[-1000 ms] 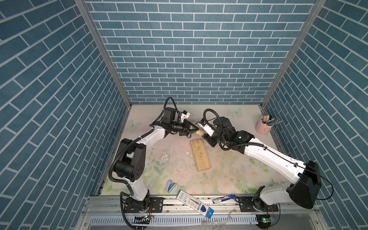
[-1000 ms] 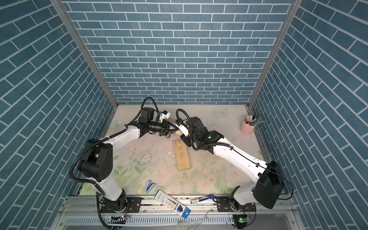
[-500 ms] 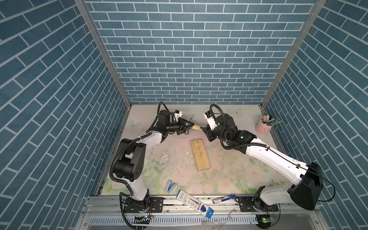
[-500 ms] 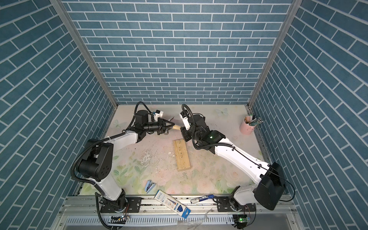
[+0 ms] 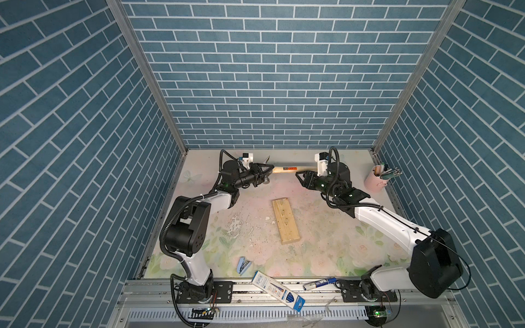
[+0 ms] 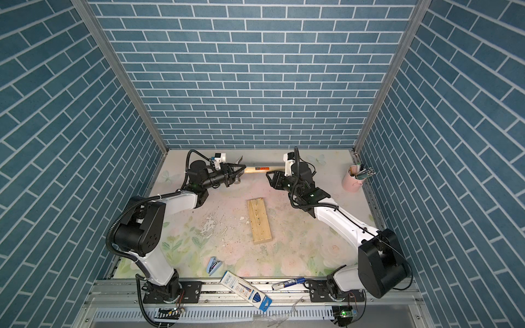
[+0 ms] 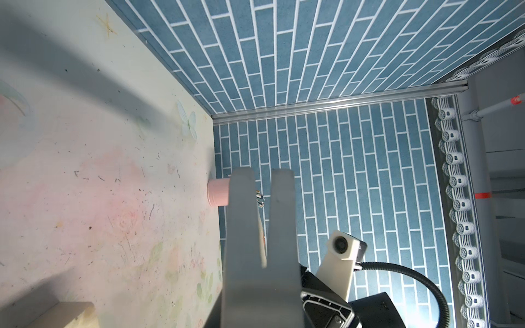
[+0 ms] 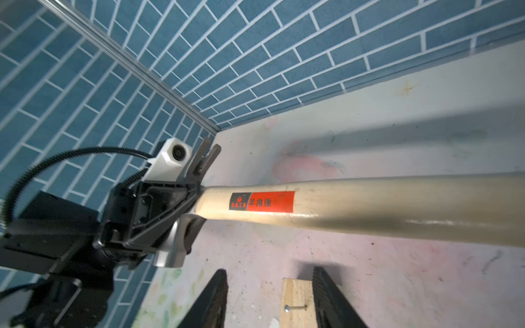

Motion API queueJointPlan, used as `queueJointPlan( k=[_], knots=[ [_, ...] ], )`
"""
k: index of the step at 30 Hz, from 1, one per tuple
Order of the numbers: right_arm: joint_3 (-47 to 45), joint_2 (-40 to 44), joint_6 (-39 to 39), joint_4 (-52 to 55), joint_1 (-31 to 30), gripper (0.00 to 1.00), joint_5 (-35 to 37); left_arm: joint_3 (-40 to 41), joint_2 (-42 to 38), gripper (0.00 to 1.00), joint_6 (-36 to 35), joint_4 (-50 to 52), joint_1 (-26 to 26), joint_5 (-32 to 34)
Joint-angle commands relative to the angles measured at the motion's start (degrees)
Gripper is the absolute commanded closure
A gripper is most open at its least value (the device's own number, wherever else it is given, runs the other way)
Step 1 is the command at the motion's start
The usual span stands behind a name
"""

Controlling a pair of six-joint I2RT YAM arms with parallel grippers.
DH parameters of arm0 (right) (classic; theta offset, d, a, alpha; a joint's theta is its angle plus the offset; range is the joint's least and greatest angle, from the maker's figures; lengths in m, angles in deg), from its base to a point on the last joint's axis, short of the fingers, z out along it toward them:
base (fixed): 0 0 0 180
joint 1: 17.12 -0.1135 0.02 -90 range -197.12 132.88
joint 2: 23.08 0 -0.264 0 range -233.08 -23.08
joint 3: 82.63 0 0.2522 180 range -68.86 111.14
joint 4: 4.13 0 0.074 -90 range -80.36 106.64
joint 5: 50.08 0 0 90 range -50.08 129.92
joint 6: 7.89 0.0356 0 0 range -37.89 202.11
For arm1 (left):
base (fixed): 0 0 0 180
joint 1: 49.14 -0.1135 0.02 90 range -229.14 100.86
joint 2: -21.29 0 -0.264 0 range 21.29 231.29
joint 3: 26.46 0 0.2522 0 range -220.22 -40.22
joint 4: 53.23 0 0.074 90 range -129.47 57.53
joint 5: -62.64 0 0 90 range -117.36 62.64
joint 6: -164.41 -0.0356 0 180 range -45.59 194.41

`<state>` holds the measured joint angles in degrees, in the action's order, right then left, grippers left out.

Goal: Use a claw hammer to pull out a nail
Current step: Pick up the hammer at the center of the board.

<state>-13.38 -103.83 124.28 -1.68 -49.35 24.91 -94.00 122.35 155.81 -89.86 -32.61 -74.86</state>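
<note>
Holding the claw hammer [image 5: 287, 169] clear of the surface [image 5: 326, 244] near its far edge, the left hand [image 5: 262, 175] is pinched on it right at the neck, where the pale handle meets the steel head. The handle lies about level and roughly parallel to the far edge, with its butt end toward the right arm. The claw points at the back wall. Both top views agree.

Right hand [image 5: 300, 178]: spread, pinching nothing. The right wrist view shows its dark fingers [image 8: 216, 298] apart, and the handle passes beside them, not between them.

Nail [image 8: 295, 307]: visible in the right wrist view at the end of the wooden block [image 5: 285, 221] nearest the hands. Its shank shows, so it is not driven flush. Upright or bent, cannot tell. The block lies flat near the middle of the surface, well apart from the hammer.

Reading of the placement:
- A grip at the neck gives almost no lever arm for prying, but it leaves the whole handle free.
- This looks like the handle being offered to the right hand.
- The pull itself has not begun.

Next move, as judged: the right hand closes on the handle toward the butt.

Risks:
- The lacquered round handle may roll in flat pads.
- The tool is head-heavy and will want to dip once the neck is let go.
</note>
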Motion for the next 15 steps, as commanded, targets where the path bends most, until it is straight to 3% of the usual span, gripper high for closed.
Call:
queueJointPlan(
  k=[1, 15],
  knots=[
    [-0.77, -2.64, 11.13, -11.56, 0.47, 0.48, -6.58, 0.32, -2.09, 1.0, 1.92, -10.15, 0.08, 3.06],
    [-3.36, -11.96, 24.91, -29.9, 1.38, 0.47, -8.2, 1.14, -2.96, 1.0, 1.95, -13.0, 2.16, 8.74]
  ],
)
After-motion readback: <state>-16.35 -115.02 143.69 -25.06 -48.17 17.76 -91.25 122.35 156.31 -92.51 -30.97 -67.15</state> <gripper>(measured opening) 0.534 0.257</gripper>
